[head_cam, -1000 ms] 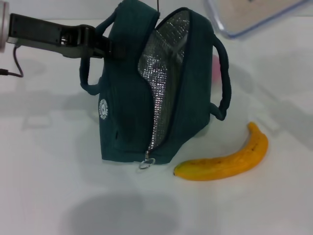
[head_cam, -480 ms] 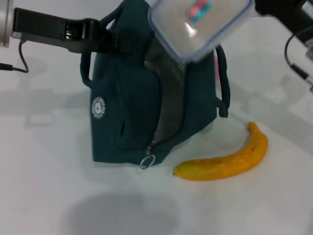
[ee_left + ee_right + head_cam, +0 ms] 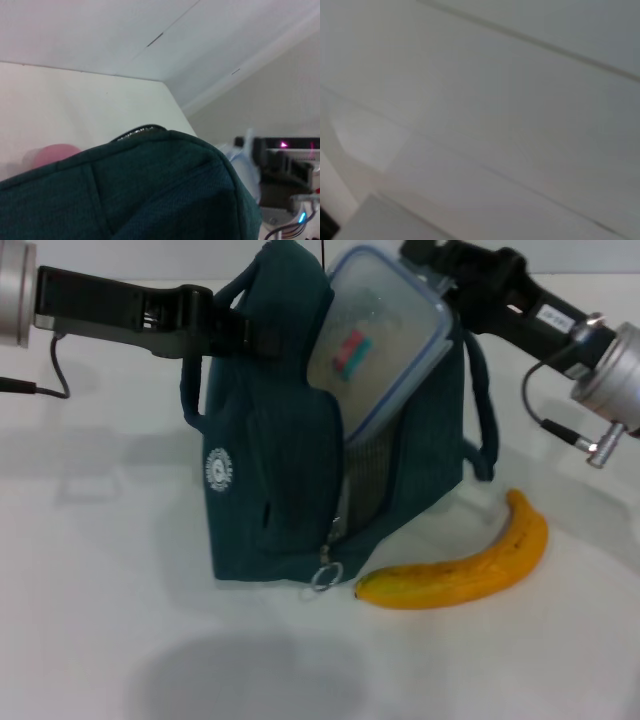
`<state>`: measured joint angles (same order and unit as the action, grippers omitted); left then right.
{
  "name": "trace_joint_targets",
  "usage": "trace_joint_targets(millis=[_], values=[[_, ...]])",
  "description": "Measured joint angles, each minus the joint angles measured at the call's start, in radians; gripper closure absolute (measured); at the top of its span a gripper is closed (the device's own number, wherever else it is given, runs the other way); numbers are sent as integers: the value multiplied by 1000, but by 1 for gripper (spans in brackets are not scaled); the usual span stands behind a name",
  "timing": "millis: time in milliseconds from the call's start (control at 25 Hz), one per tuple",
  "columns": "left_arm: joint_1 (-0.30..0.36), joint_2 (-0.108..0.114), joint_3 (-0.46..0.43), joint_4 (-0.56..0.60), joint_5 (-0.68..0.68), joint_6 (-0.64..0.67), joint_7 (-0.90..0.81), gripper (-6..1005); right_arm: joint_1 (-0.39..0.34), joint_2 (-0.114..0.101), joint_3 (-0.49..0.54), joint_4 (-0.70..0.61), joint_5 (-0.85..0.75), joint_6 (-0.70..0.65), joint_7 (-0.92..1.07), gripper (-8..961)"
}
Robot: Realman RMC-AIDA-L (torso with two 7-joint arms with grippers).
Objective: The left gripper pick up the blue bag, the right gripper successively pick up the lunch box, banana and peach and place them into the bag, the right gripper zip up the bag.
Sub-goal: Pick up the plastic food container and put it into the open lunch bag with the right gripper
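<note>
Lunch box (image 3: 380, 350) sits tilted, lower half down in the open mouth of the blue bag (image 3: 290, 470), upper corner sticking out at about 1 o'clock. Right gripper (image 3: 437, 262) is at that upper corner, fingers pinching the box rim, arm running off toward 3 o'clock. Left gripper (image 3: 238, 330) at 10 o'clock of the bag, fingers clamped on the bag's top by the near handle, holding it upright on the white table (image 3: 100, 620). Banana (image 3: 462, 568) lies on the table at 5 o'clock of the bag, just beside it. Peach (image 3: 50, 154) shows pink behind the bag in the left wrist view.
</note>
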<state>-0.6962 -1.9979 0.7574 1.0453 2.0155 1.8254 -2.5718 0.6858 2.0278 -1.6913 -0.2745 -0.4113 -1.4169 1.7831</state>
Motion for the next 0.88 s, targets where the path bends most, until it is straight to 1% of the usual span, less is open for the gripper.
trace_joint_targets(millis=[120, 240, 440, 640, 760, 800, 880], values=[[3, 0, 0, 0, -16, 1, 0, 966, 4, 0, -58, -49, -1, 74, -1, 861], [8, 2, 0, -1, -20, 4, 0, 966, 6, 0, -92, -63, -2, 120, -6, 861], [14, 4, 0, -1, -20, 4, -1, 966, -5, 0, -103, -74, 0, 101, -55, 860], [24, 10, -6, -1, -15, 0, 0, 966, -31, -6, -88, -76, 5, 68, -71, 720], [30, 16, -7, 1, -15, -1, 0, 966, -65, -20, -33, -76, 1, 3, -115, 580], [33, 19, -8, 3, -16, -1, 1, 965, -77, -33, -15, -76, -2, -26, -140, 534], [42, 23, -13, 6, -17, -1, 1, 965, -92, -74, 6, -90, -24, -85, -190, 448]])
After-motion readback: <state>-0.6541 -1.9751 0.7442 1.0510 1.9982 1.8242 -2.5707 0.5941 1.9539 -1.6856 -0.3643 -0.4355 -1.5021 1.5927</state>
